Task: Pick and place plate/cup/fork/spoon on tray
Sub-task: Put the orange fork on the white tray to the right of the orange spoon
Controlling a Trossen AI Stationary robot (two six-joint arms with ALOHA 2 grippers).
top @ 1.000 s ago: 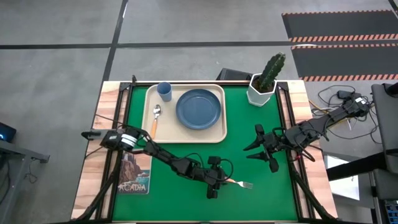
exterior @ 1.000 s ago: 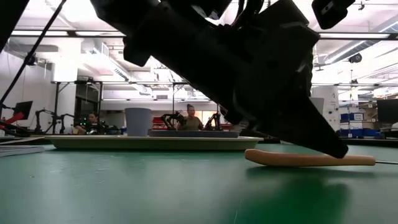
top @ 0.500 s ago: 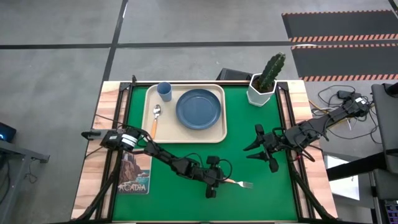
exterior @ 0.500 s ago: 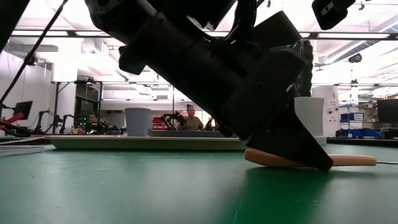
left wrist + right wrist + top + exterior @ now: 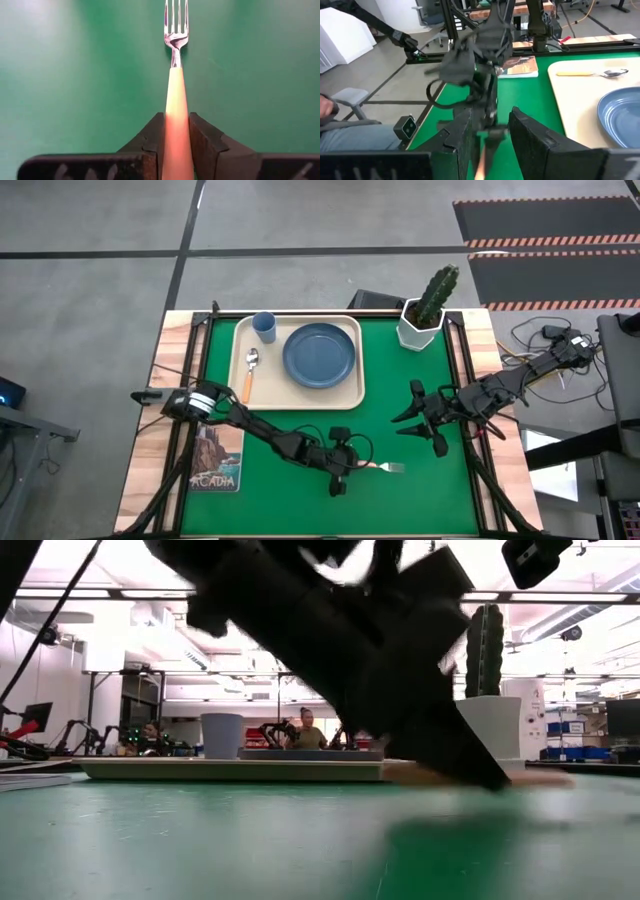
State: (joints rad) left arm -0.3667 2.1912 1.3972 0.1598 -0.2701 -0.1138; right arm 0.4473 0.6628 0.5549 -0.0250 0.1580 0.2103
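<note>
My left gripper [image 5: 177, 142] clamped on the fork [image 5: 175, 90] handle near the table's front edge, tines pointing away, my right gripper [image 5: 428, 420] spread apart, waiting at right.

Overhead, table-level, two wrist views

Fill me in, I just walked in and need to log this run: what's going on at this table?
The robot is loading tableware onto the tray. The plate, cup and spoon already sit on it. The left gripper is shut on the fork, gripping its handle over the green mat near the table's front edge, tines pointing away from the gripper. The right gripper waits open over the mat on the right, holding nothing.
</note>
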